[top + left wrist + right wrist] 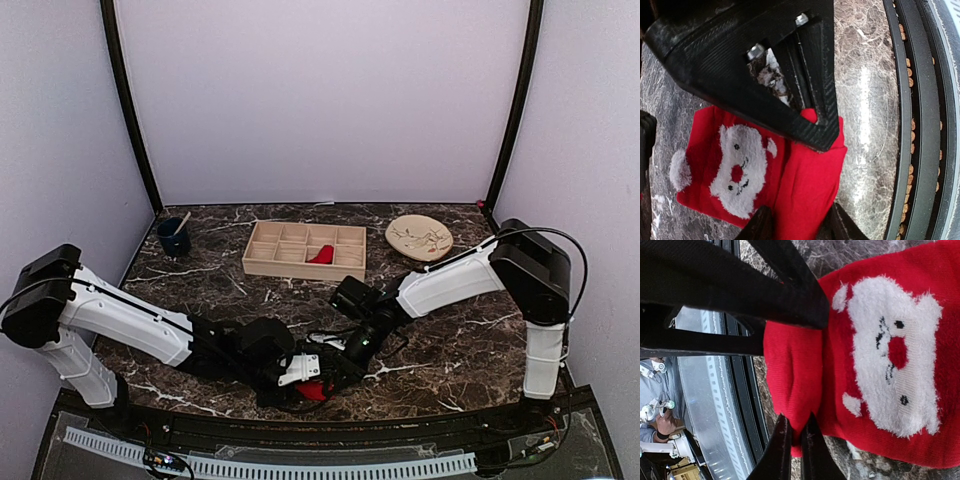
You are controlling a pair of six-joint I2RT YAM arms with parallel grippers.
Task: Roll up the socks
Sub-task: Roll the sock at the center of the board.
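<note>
Red Santa sock on desk, likely soft, light, floppy. My left pincer and right pincer straddle its folded edge; whether gripping, cannot tell. I judge fold best hold.

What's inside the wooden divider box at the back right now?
One red item lies in a front-row compartment of the wooden divider box, likely a sock, though too small to confirm. Nothing else shows, but the near wall hides part of the front compartments' floors.
</note>
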